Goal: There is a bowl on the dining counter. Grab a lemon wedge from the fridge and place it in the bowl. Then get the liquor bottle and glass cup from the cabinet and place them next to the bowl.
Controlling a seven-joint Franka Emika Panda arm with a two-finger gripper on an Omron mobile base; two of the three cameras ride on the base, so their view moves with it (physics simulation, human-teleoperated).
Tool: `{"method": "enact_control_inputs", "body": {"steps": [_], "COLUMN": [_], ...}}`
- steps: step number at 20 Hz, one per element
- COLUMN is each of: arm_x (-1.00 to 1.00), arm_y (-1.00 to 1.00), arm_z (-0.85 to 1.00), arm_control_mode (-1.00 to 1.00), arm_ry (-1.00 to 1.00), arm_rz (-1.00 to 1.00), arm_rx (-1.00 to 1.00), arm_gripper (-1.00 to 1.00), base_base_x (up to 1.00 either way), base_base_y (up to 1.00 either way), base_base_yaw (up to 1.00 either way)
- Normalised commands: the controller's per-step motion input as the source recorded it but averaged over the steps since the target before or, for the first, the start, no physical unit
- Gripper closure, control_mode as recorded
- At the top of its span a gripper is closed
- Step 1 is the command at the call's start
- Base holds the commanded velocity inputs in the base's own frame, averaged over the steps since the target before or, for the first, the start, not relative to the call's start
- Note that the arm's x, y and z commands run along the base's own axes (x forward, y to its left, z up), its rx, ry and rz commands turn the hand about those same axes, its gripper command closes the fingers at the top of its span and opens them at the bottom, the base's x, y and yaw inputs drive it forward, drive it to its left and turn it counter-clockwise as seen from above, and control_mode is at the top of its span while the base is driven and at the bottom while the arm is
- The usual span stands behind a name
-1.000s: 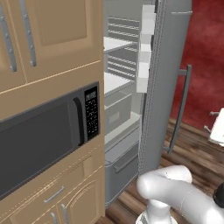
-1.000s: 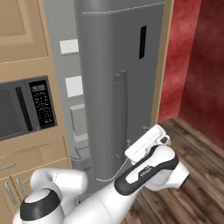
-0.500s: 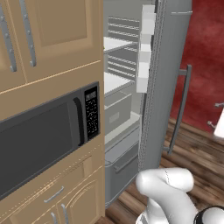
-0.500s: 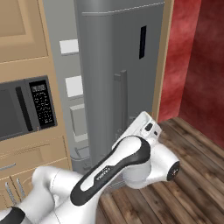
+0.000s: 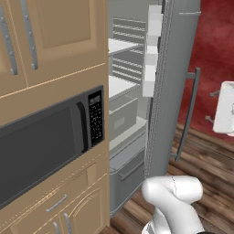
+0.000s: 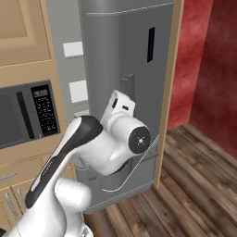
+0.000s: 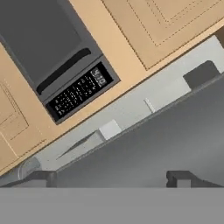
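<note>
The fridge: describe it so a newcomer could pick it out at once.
Beside the light-wood cabinets holding the built-in black microwave stands the fridge, tall and grey steel, its door swung open on white shelves. Unlike the wooden fronts around it, it has a black display panel and a long vertical handle.

The fridge (image 6: 125, 60) is grey steel with a black display panel (image 6: 151, 44) on its door, and its inner shelves (image 5: 122, 45) are white. Beside it the microwave (image 5: 45, 141) is black, its keypad dotted with small pale buttons. The panelled cupboards (image 5: 50, 36) around it are light tan wood with silver handles. The wall (image 6: 203, 69) is mottled deep red, and the floor (image 6: 185, 194) is dark brown striped planks.
</note>
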Motion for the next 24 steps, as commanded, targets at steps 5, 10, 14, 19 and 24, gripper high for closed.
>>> {"method": "enact_control_inputs", "body": {"steps": [5,10,14,19,24], "arm_x": [-0.14,-0.23,-0.08,0.08,0.4], "arm_y": [0.87,0.99,0.84,0.3,0.01], "arm_z": [0.47,0.15,0.02,-0.19,-0.14], "arm_control_mode": [-1.0,-1.0,-1.0,-1.0,-1.0], "arm_ry": [0.0,0.0,0.03,0.1,0.0], "arm_rz": [0.01,0.0,0.0,0.0,0.0], "arm_rx": [-0.44,-0.42,-0.33,-0.12,-0.05], "arm_gripper": [-1.0,-1.0,-1.0,-1.0,-1.0], "base_base_x": [0.0,0.0,0.0,0.0,0.0], "base_base_y": [0.0,0.0,0.0,0.0,0.0], "base_base_yaw": [0.0,0.0,0.0,0.0,0.0]}}
